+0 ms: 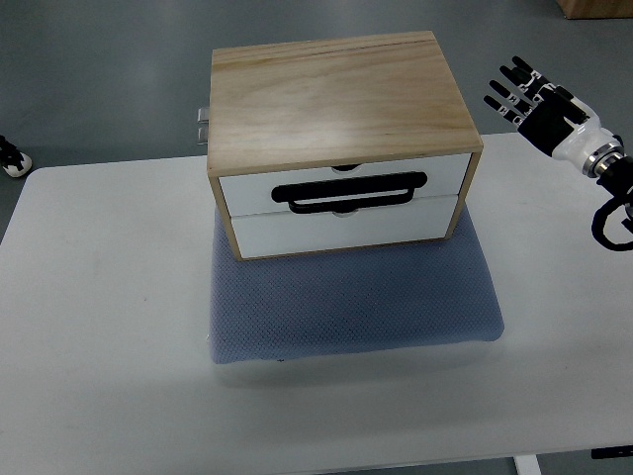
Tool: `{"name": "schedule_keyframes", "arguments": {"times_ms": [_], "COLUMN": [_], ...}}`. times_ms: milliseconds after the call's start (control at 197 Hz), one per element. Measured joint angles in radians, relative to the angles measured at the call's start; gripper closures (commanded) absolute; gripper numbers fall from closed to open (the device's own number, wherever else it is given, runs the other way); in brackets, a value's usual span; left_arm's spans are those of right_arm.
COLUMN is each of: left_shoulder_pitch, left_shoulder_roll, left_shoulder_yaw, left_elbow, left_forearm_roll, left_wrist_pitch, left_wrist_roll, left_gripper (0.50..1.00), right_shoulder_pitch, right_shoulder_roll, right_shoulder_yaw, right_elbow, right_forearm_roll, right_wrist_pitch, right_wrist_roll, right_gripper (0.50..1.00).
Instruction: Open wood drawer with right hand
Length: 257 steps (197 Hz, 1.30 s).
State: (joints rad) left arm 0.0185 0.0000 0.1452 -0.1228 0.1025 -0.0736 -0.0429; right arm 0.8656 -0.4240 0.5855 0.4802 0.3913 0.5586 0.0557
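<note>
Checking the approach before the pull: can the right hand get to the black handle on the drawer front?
Probably yes. The right hand is raised off to the side of the wood box, fingers spread, and nothing lies between it and the black handle, which faces the robot unobstructed.

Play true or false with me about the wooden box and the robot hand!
1. The wooden drawer box sits on a blue mat. True.
2. The right hand is gripping the black handle. False: it is up at the right, away from the box, its fingers spread.
3. Both drawers look closed. True.
4. The drawer fronts are red. False: they are white.
5. The mat lies on a white table. True.
</note>
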Motion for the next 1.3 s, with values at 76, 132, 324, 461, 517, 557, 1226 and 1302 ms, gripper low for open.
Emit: {"name": "schedule_keyframes", "arguments": {"times_ms": [76, 132, 324, 461, 517, 557, 1226, 1302], "left_shoulder_pitch": [0.0, 0.0, 0.0, 0.0, 0.0, 0.0, 0.0, 0.0], "left_shoulder_roll": [0.0, 0.0, 0.0, 0.0, 0.0, 0.0, 0.0, 0.0], "left_shoulder_yaw": [-0.001, -0.001, -0.001, -0.001, -0.001, -0.001, -0.001, -0.001], "left_elbow": [-0.001, -0.001, -0.001, -0.001, -0.001, -0.001, 0.0, 0.0], "left_forearm_roll": [0.0, 0.0, 0.0, 0.0, 0.0, 0.0, 0.0, 0.0], "left_wrist_pitch": [0.0, 0.0, 0.0, 0.0, 0.0, 0.0, 0.0, 0.0], "left_wrist_roll": [0.0, 0.0, 0.0, 0.0, 0.0, 0.0, 0.0, 0.0], "left_gripper": [0.5, 0.5, 0.5, 0.5, 0.5, 0.5, 0.5, 0.5], "right_shoulder_pitch": [0.011, 0.017, 0.026, 0.026, 0.028, 0.031, 0.377, 0.435], "right_shoulder_roll": [-0.014, -0.024, -0.07, -0.129, -0.145, -0.158, -0.574, -0.608], "right_shoulder_yaw": [-0.003, -0.003, -0.004, -0.002, -0.002, -0.002, -0.546, -0.599], "right_elbow": [0.0, 0.0, 0.005, 0.043, 0.07, 0.094, 0.54, 0.604], "right_forearm_roll": [-0.016, -0.033, -0.081, -0.14, -0.174, -0.204, -0.543, -0.567], "right_wrist_pitch": [-0.005, -0.008, -0.021, -0.049, -0.059, -0.068, -0.006, 0.029], "right_wrist_roll": [0.0, 0.0, 0.002, 0.014, 0.033, 0.053, 0.358, 0.362], "right_gripper": [0.556, 0.556, 0.556, 0.556, 0.556, 0.556, 0.556, 0.556]}}
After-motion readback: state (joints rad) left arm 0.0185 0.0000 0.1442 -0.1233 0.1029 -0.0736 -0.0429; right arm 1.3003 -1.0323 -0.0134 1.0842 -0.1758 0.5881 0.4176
